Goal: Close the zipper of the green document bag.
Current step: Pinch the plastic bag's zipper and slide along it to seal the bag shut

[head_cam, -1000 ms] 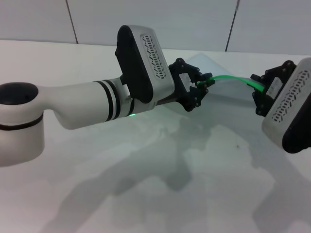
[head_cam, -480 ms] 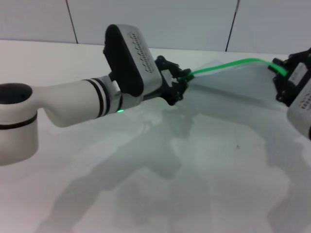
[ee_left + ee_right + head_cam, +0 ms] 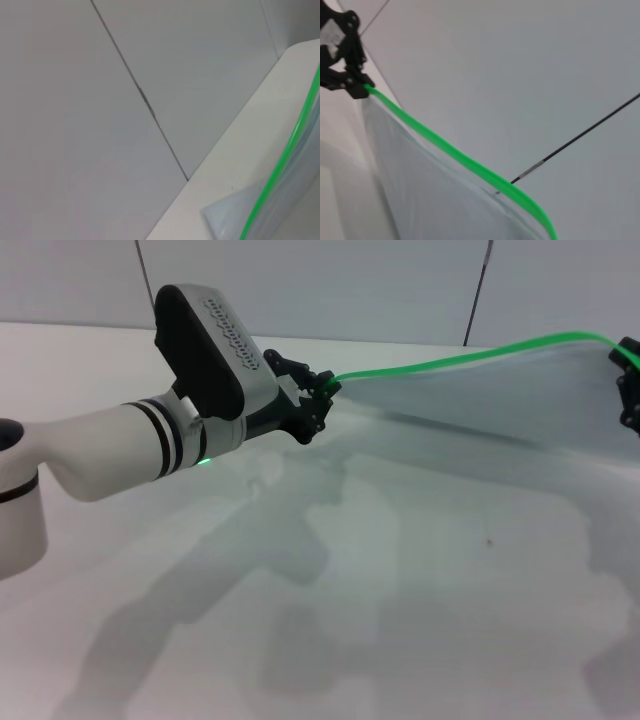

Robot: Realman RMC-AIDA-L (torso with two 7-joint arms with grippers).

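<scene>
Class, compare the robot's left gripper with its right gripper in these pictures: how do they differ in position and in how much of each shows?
The left gripper sits mid-scene, in full view with its arm; the right gripper is cut off at the head view's right edge. The left gripper is clamped on the zipper's near end; the right gripper's fingers are shut on its far end. Both hold the green document bag stretched above the table.

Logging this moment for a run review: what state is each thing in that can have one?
green document bag: lifted, stretched between both grippers, lower part trailing toward the table.
zipper: taut green strip along the bag's top edge; open or closed cannot be told.
left gripper: shut on the zipper's end.
right gripper: at the bag's other end, mostly out of frame.
</scene>
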